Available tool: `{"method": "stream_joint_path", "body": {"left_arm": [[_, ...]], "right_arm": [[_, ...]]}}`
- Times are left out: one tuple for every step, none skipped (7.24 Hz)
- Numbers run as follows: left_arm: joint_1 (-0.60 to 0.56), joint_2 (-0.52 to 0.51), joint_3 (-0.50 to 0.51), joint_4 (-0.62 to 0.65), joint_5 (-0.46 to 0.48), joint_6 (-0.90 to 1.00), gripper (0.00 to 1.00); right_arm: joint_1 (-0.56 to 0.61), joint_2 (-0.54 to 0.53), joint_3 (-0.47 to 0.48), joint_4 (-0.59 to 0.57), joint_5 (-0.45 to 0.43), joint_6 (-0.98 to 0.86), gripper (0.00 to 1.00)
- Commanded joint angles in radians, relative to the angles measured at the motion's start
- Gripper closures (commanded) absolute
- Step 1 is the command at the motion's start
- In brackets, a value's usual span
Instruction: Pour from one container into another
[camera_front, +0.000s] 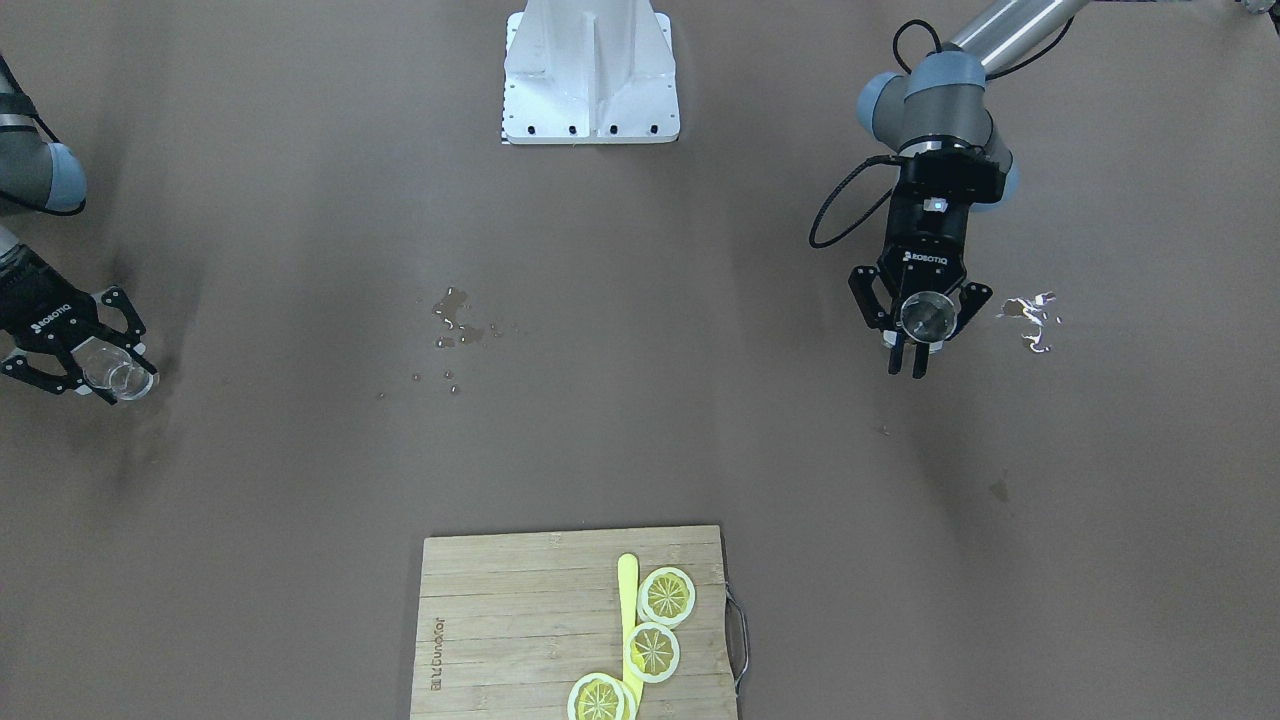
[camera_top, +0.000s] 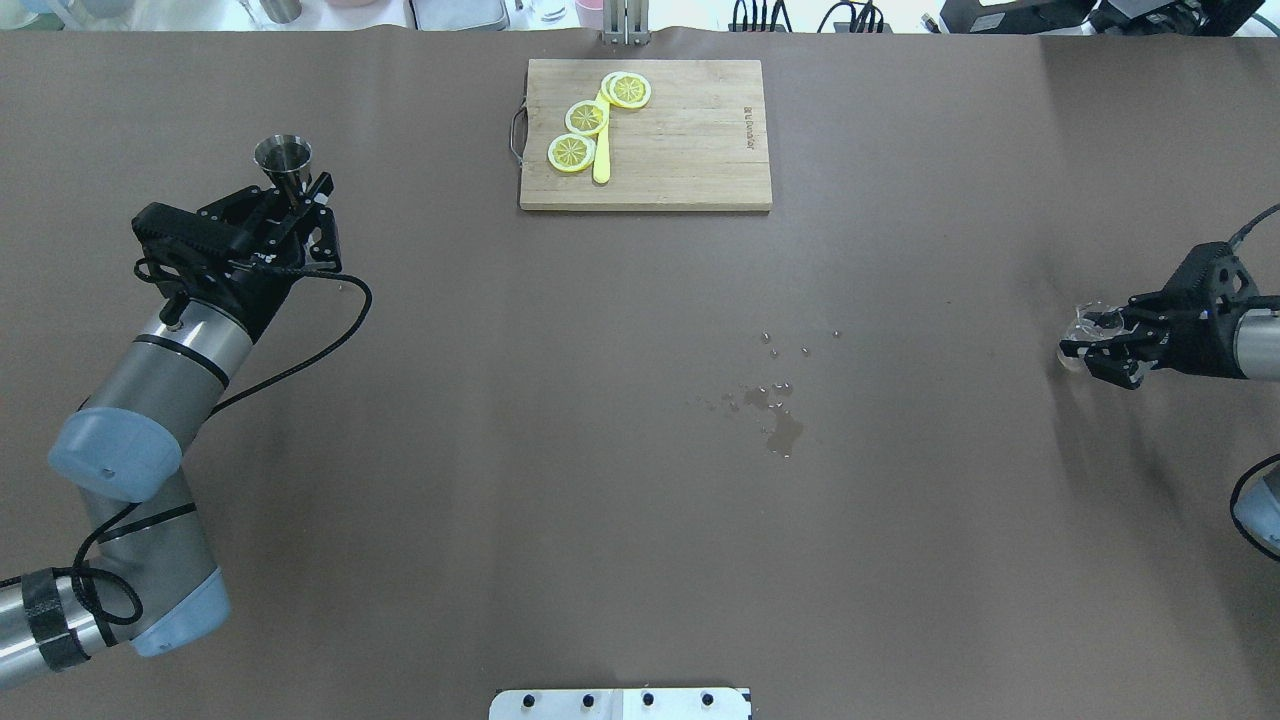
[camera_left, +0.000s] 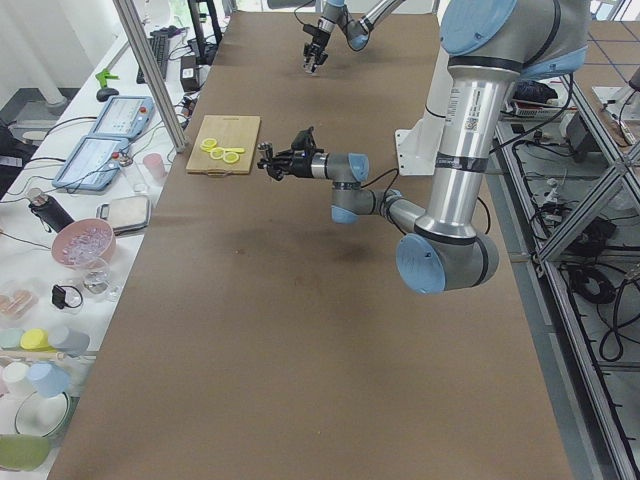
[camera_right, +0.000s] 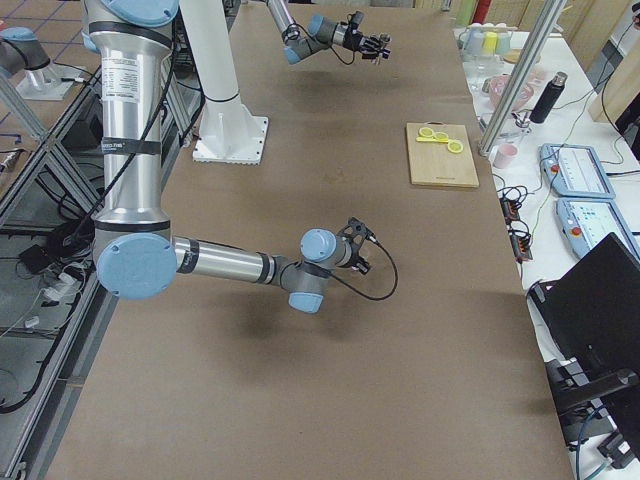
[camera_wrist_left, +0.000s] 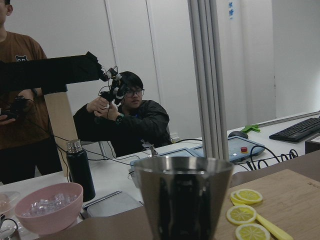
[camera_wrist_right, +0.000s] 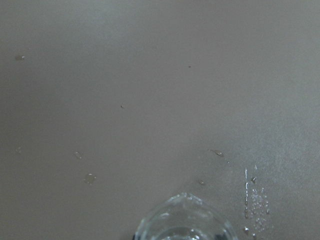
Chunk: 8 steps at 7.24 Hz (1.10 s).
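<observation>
The steel jigger (camera_top: 283, 162) is held upright above the table's far left, its top cone rising above my left gripper (camera_top: 295, 200), which is shut on its waist. From across the table I look into the jigger's mouth (camera_front: 927, 317), with the left gripper (camera_front: 912, 348) around it. It fills the left wrist view as a dark shiny cone (camera_wrist_left: 183, 197). The clear glass tumbler (camera_top: 1088, 324) is at the far right, tilted, with my right gripper (camera_top: 1097, 342) shut on it. The tumbler (camera_front: 120, 375) and right gripper (camera_front: 100, 368) also show from across the table. Only the tumbler's rim (camera_wrist_right: 185, 222) shows in the right wrist view.
A wooden cutting board (camera_top: 690, 150) with lemon slices (camera_top: 586, 117) and a yellow knife lies at the far middle edge. Spilled drops (camera_top: 778, 405) mark the table's centre, and a wet patch (camera_front: 1030, 320) lies beside the jigger. The white robot base (camera_front: 590, 75) stands at the near edge.
</observation>
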Motion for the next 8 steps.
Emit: {"method": "stream_joint_path", "body": {"left_arm": [[-0.015,0.038,-0.01,0.114,0.073,-0.106,1.0],[-0.015,0.046,-0.008,0.175,0.122,-0.168,1.0],[-0.013,0.071,0.001,0.182,0.15,-0.206,1.0],[-0.013,0.104,0.004,0.184,0.152,-0.255,1.0],[-0.013,0.133,0.006,0.184,0.16,-0.294,1.0],[-0.013,0.155,0.007,0.184,0.19,-0.321,1.0],[-0.013,0.16,0.03,0.184,0.197,-0.349,1.0],[-0.013,0.161,0.052,0.184,0.212,-0.38,1.0]], "right_arm": [[0.001,-0.009,0.002,0.008,0.001,0.0,1.0],[0.001,-0.014,0.003,0.008,0.0,0.0,1.0],[0.001,-0.017,0.003,0.01,0.0,-0.001,0.99],[0.001,-0.017,-0.009,0.039,0.0,0.0,0.84],[0.001,-0.018,-0.015,0.042,0.001,0.0,0.73],[0.001,-0.018,-0.017,0.042,0.001,0.002,0.01],[0.001,-0.023,-0.015,0.043,0.001,0.002,0.0],[0.001,-0.025,-0.015,0.043,0.001,0.002,0.0]]}}
